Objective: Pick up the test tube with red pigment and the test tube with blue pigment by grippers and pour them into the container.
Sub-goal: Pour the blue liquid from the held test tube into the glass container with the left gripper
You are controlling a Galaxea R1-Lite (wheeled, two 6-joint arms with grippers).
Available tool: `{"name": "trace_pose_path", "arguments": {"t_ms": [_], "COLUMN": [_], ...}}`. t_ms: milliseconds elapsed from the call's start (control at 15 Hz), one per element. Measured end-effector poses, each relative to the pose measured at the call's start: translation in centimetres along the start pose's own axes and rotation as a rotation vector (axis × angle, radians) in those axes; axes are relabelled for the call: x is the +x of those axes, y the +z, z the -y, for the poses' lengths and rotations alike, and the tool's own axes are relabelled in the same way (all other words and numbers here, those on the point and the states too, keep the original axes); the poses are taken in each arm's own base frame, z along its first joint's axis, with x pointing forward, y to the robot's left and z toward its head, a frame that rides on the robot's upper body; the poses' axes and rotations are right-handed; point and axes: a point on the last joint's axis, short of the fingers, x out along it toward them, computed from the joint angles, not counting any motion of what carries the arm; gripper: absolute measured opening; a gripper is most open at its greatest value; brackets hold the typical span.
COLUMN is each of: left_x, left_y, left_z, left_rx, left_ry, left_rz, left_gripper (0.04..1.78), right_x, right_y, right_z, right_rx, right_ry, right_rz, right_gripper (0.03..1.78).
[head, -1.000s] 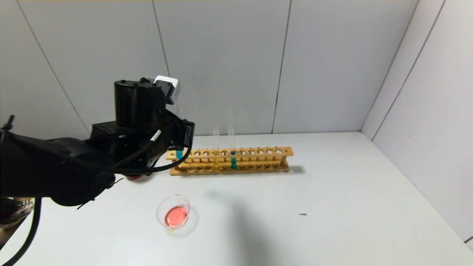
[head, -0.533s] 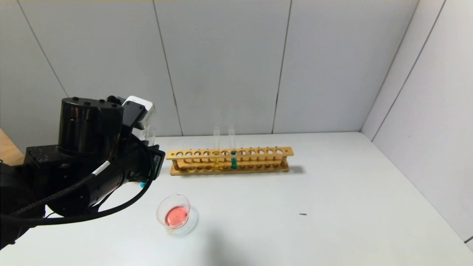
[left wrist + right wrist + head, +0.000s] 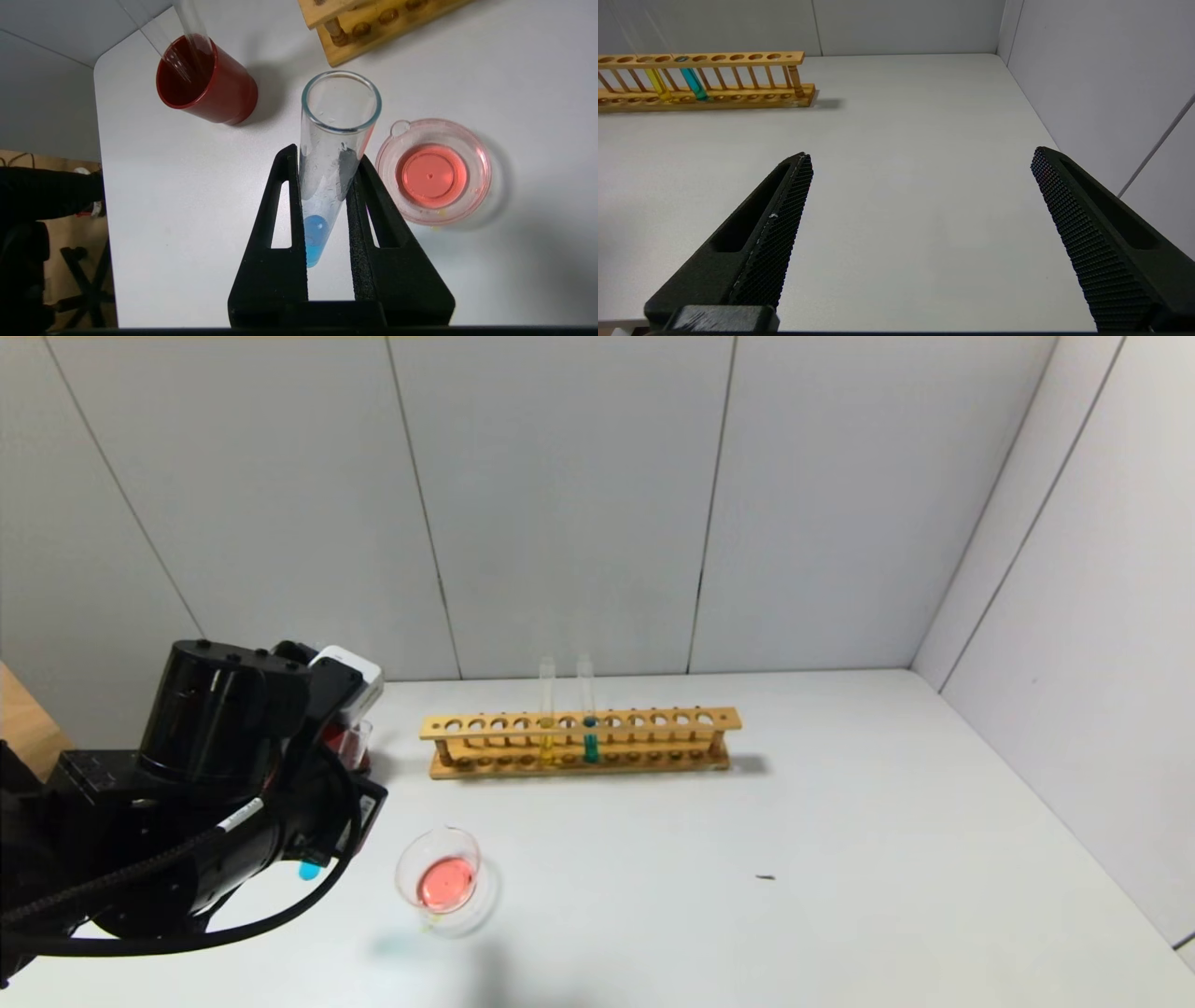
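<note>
- Left gripper (image 3: 327,154): jaws clenched on the blue tube (image 3: 334,154), 1 finger on each side of the glass. It hangs over the table (image 3: 840,821), left of the container (image 3: 439,879) in the head view.
- Blue tube: open mouth toward the wrist camera, blue liquid pooled at the closed end between the fingers (image 3: 280,224). In the head view only its blue tip (image 3: 309,871) shows below the gripper.
- Container: stands on the table just beside the held tube, apart from it, with pink-red liquid in its base and the pouring lip toward the rack (image 3: 579,742).
- Red cup (image 3: 208,86): stands near the rack's left end and holds 2 clear tubes (image 3: 184,37) leaning in it; whether any liquid is in those tubes cannot be told.
- Rack: holds 1 yellow tube (image 3: 546,709) and, next to it, a 2nd blue tube (image 3: 588,709), both upright.
- Right gripper (image 3: 920,186): jaws released, spread wide, above bare table right of the rack, holding nothing.
</note>
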Motion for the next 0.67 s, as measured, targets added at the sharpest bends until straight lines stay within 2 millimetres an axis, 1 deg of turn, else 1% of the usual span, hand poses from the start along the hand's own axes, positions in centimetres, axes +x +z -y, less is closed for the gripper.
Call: {"name": "trace_pose_path", "arguments": {"t_ms": [333,467,667], "left_x": [0.8,0.9,1.2], "left_y": [-1.3,-2.1,-2.5], "left_z": [0.6,0.9,1.1], "left_rx": [0.114,0.197,0.268], "left_ry": [-0.023,-0.039,-0.066], "left_rz": [-0.080,-0.126,-0.150], "left_gripper": [0.30,0.30,0.30], "right_x": [0.0,0.0,0.0], "right_y": [0.0,0.0,0.0], "right_z": [0.0,0.0,0.0], "right_rx": [0.000,0.000,0.000], "right_ry": [0.000,0.000,0.000], "right_rz": [0.000,0.000,0.000], "right_gripper": [1.71,1.71,1.71]}}
